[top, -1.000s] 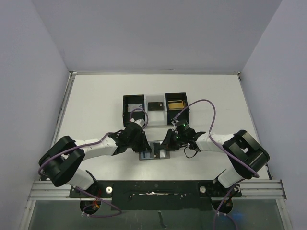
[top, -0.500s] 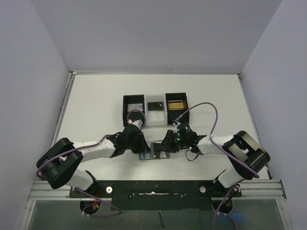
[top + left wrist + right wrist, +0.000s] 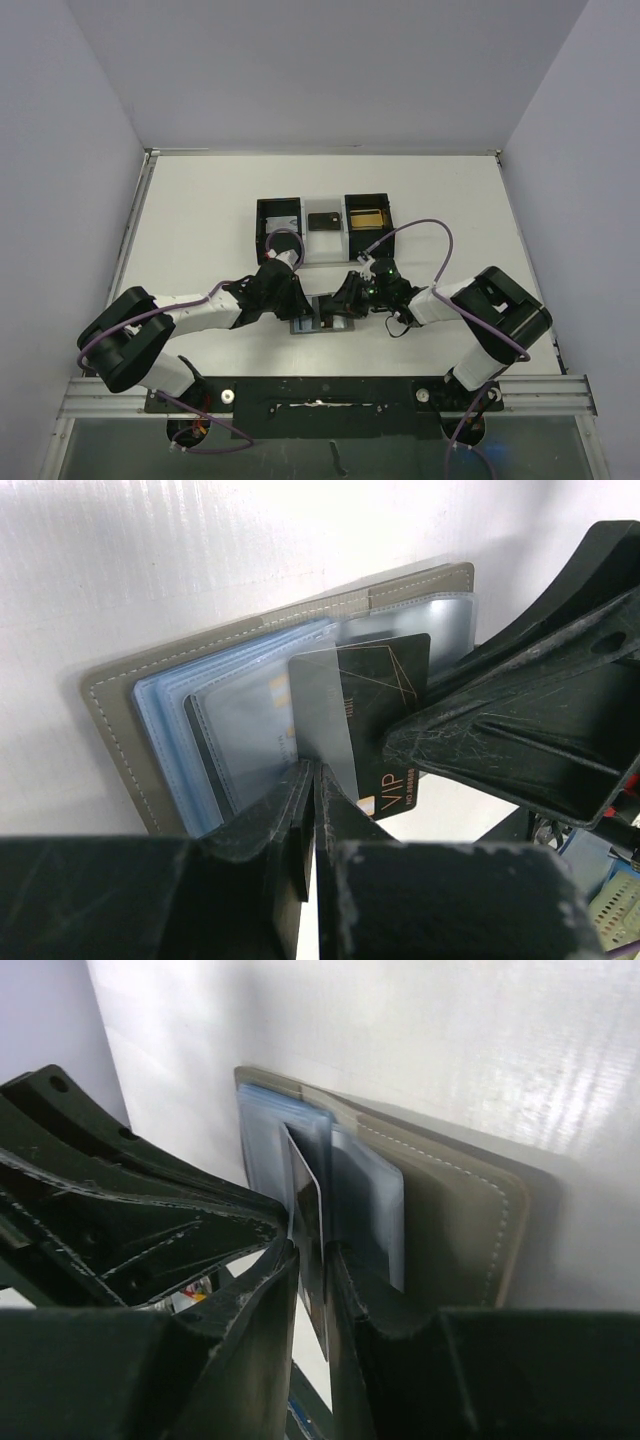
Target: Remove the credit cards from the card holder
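Observation:
The grey card holder (image 3: 325,318) lies open on the table between my two grippers. In the left wrist view it (image 3: 120,705) shows blue and clear sleeves. A black credit card (image 3: 385,705) marked VIP stands up out of a sleeve. My right gripper (image 3: 348,298) is closing on this card's edge (image 3: 308,1230), its fingers (image 3: 375,1300) on either side. My left gripper (image 3: 296,300) is shut on a clear sleeve (image 3: 325,715) of the holder, its tip (image 3: 316,780) just in front of the card. Other cards inside the sleeves show only as faint shapes.
A black three-compartment tray (image 3: 325,243) stands behind the holder, with a pale card on the left (image 3: 281,222), a dark one in the middle (image 3: 322,221) and a gold one on the right (image 3: 366,217). The two grippers nearly touch over the holder.
My right arm has drawn in towards the holder and its gripper has edged left. My left gripper has barely moved. The holder stays in place.

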